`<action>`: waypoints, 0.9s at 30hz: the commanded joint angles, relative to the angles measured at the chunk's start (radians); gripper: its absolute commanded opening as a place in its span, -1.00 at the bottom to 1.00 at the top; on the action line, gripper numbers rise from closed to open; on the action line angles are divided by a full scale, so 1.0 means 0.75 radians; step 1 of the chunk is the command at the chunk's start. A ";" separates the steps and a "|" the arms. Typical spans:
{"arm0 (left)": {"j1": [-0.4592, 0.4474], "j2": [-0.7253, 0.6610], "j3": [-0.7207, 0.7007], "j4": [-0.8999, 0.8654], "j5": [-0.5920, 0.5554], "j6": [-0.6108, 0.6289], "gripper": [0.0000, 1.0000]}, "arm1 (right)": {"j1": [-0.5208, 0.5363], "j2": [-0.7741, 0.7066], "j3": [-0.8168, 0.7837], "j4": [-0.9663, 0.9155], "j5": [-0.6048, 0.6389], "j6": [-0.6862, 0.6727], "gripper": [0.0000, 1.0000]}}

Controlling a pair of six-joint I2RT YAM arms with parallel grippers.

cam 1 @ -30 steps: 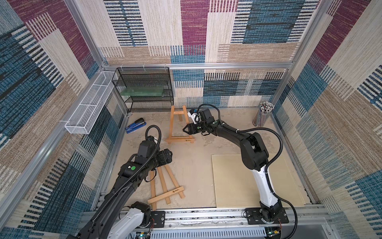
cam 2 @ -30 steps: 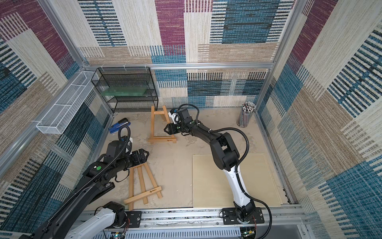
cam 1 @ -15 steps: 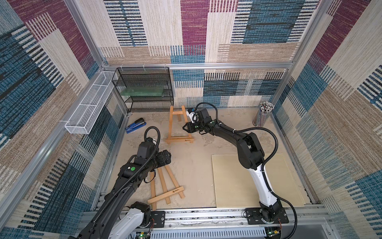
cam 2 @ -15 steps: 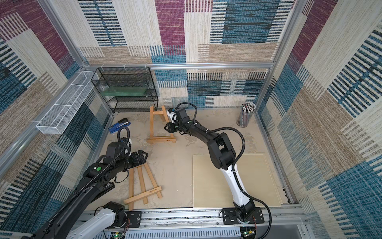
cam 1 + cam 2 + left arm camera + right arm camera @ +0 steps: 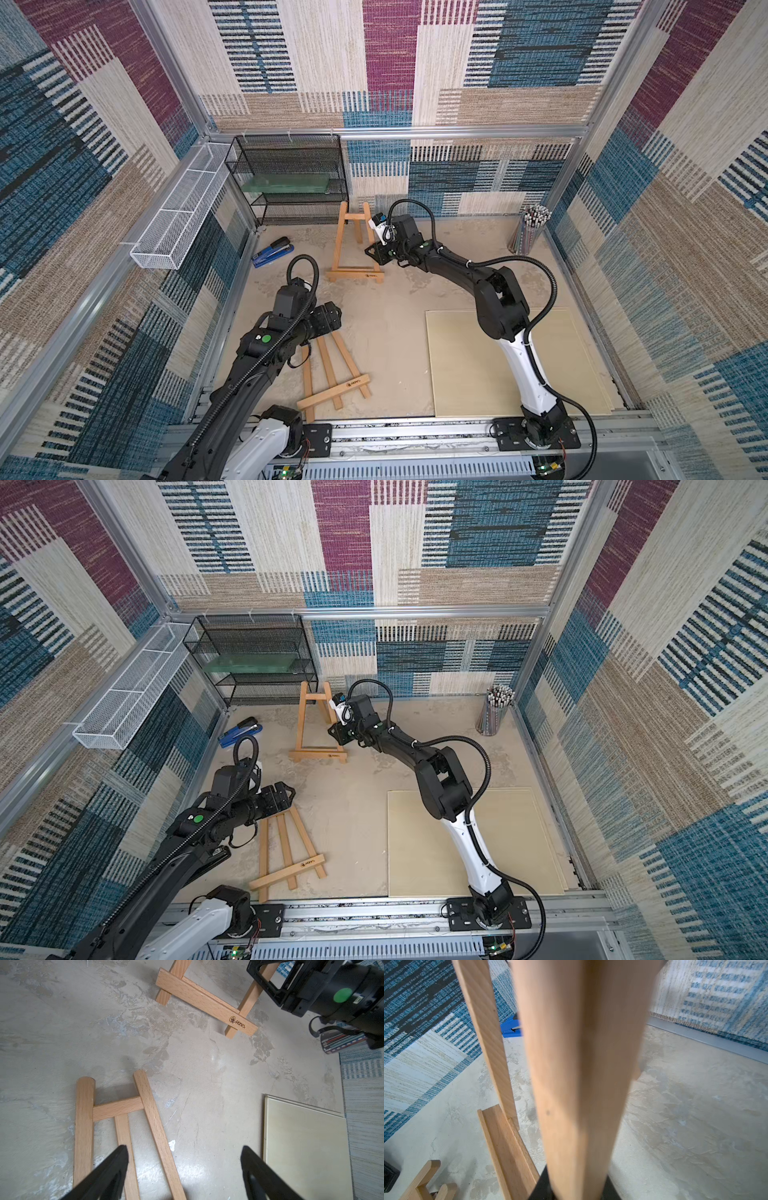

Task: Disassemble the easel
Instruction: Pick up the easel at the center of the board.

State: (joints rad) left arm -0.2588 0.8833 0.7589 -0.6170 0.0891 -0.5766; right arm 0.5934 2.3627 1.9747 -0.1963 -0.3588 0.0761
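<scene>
We are looking at two wooden easels on the counter (image 5: 395, 328). The standing easel (image 5: 354, 275) is resting upright at the back, just in front of the black wire shelf (image 5: 291, 183). The right end effector (image 5: 374, 254) is pinching one of its front legs, jaws narrow around the wood. The flat easel (image 5: 334, 392) is lying near the front. The left end effector (image 5: 183, 1148) is hovering above its upper part, jaws spread wide and holding nothing.
</scene>
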 commanded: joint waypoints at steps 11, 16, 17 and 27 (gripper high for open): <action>0.124 0.048 0.089 0.041 0.042 0.075 0.72 | -0.003 -0.084 -0.018 -0.162 0.010 -0.048 -1.00; 0.258 0.099 0.176 0.071 0.104 0.124 0.72 | -0.009 -0.207 -0.117 -0.167 -0.019 -0.077 -1.00; 0.283 0.116 0.194 0.082 0.122 0.131 0.72 | -0.010 -0.238 -0.146 -0.166 -0.025 -0.084 -1.00; 0.392 0.320 0.283 0.256 0.214 0.182 0.71 | -0.033 -0.577 -0.483 -0.170 -0.147 -0.186 -1.00</action>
State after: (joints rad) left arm 0.0269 1.0912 0.9493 -0.4969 0.2161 -0.4793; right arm 0.5694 1.9907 1.6478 -0.3676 -0.4103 -0.0223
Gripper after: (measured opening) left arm 0.854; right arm 0.253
